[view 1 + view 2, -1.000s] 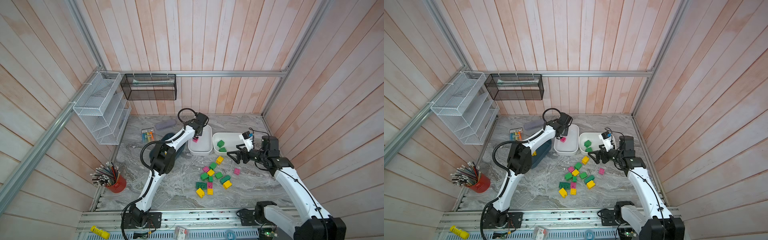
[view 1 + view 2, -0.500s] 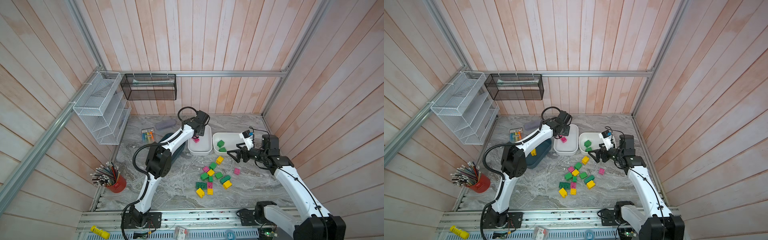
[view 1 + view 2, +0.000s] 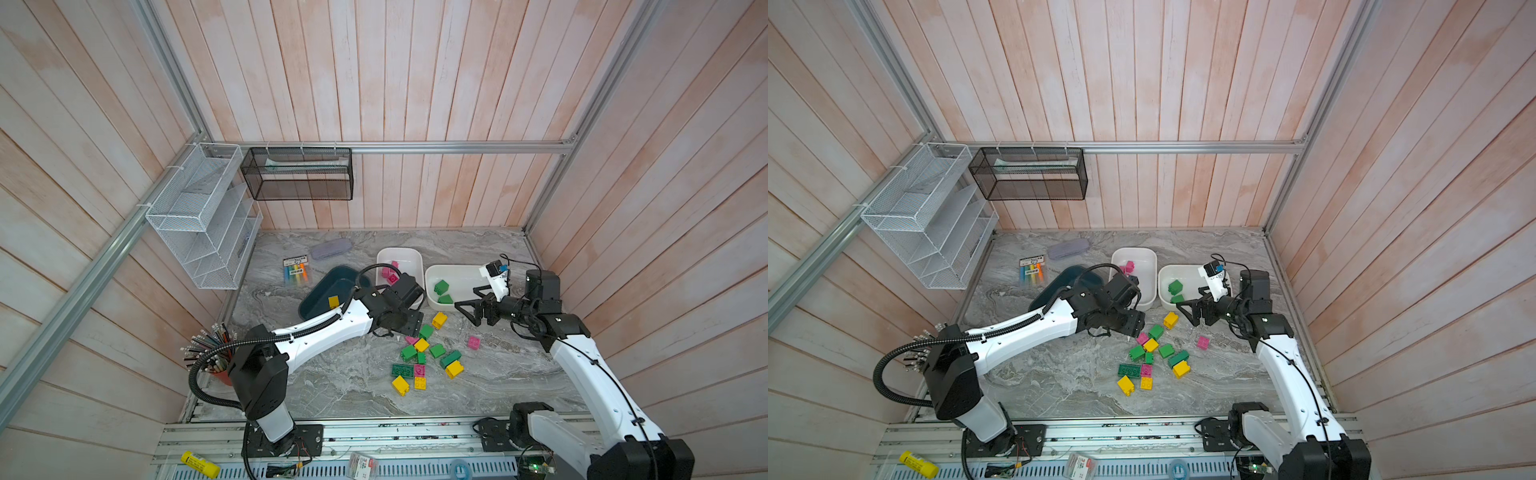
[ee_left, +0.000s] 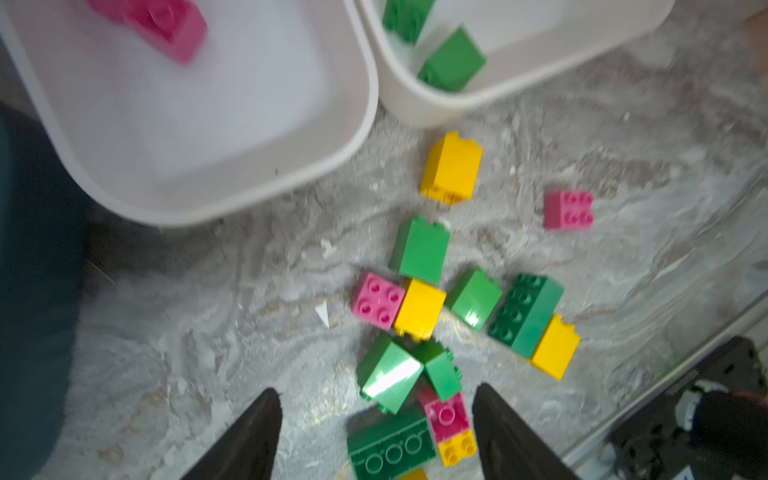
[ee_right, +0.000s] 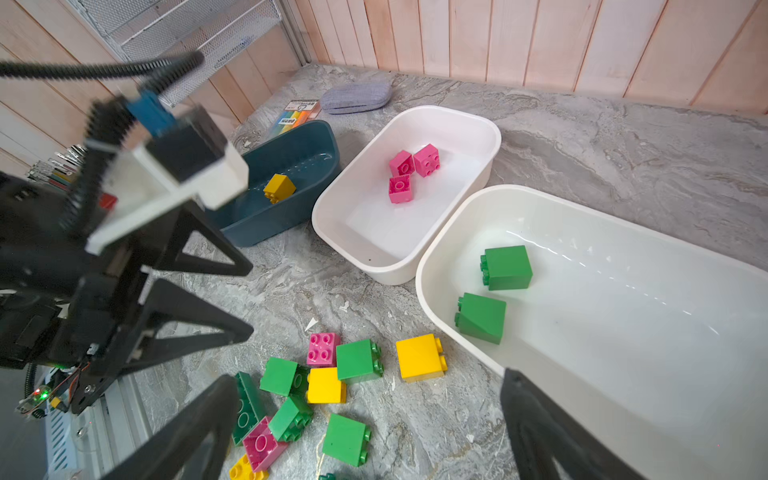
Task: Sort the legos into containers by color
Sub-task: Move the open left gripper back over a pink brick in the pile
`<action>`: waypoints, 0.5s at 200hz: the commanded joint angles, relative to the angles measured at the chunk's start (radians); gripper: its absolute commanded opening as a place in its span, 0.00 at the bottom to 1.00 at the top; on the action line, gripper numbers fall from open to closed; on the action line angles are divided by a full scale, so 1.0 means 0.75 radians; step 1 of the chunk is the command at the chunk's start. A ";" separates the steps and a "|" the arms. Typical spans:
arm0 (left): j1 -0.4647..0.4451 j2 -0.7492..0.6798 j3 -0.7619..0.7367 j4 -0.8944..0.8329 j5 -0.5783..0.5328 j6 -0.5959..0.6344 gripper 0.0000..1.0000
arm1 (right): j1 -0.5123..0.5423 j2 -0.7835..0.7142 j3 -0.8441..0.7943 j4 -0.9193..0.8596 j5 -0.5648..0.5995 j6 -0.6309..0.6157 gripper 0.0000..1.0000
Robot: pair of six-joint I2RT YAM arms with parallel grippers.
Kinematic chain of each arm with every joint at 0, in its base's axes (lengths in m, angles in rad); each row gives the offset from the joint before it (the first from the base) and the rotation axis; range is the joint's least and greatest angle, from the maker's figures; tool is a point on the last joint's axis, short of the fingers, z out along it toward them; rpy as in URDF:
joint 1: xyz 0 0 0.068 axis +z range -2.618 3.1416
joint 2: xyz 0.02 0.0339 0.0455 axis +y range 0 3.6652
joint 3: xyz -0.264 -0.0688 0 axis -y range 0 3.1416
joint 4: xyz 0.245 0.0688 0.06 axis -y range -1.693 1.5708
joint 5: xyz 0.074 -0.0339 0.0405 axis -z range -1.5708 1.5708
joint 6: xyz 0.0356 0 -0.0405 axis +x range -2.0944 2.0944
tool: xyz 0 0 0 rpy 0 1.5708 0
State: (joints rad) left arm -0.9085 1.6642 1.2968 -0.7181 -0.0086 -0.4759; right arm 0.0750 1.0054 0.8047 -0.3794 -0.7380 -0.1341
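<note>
Both top views show the three containers in a row toward the back edge of the tabletop (image 3: 332, 386). A dark teal tub (image 3: 322, 291) is nearest the left edge, a white tub (image 3: 409, 264) is in the middle, and a second white tub (image 3: 461, 278) is toward the right edge. The teal one holds a yellow brick (image 3: 333, 301), the middle one pink bricks (image 3: 389, 271), and the right one two green bricks (image 3: 441, 287). The loose legos (image 3: 424, 357) lie in a mixed cluster at the tabletop's centre, and a single pink brick (image 3: 473, 342) sits apart toward the right edge. The left gripper (image 3: 413, 327) hangs over the back end of the cluster. The right gripper (image 3: 467, 312) hovers just in front of the second white tub. A marker pack (image 3: 296, 270) and a grey case (image 3: 330, 249) lie near the back left corner.

The left wrist view is blurred. The left fingers (image 4: 249, 436) stand well apart with nothing clamped between them, above green, pink and yellow bricks. A long dark green brick (image 4: 390, 449) shows round studs, and no lettering on them can be read.

In the right wrist view the right fingers (image 5: 540, 428) are spread wide and empty over the cluster, beside the near rim of the second white tub. The left gripper also shows here, parted and holding nothing. The label on the marker pack carries dark print that is too small to read.
</note>
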 commanded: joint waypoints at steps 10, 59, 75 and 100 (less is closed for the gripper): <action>0.007 -0.078 -0.176 0.258 0.106 0.072 0.75 | -0.006 -0.047 -0.035 -0.054 -0.013 -0.004 0.98; 0.015 0.099 -0.151 0.347 0.091 0.329 0.74 | -0.005 -0.076 -0.039 -0.085 0.009 -0.005 0.98; 0.030 0.143 -0.124 0.366 0.108 0.381 0.74 | -0.005 -0.073 -0.034 -0.089 0.012 -0.007 0.98; 0.041 0.209 -0.099 0.378 0.164 0.442 0.73 | -0.005 -0.073 -0.038 -0.080 0.014 0.002 0.98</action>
State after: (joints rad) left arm -0.8886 1.7821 1.1858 -0.4805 0.0700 -0.2359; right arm 0.0750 0.9607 0.7799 -0.4210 -0.7338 -0.1337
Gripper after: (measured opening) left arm 0.731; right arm 0.980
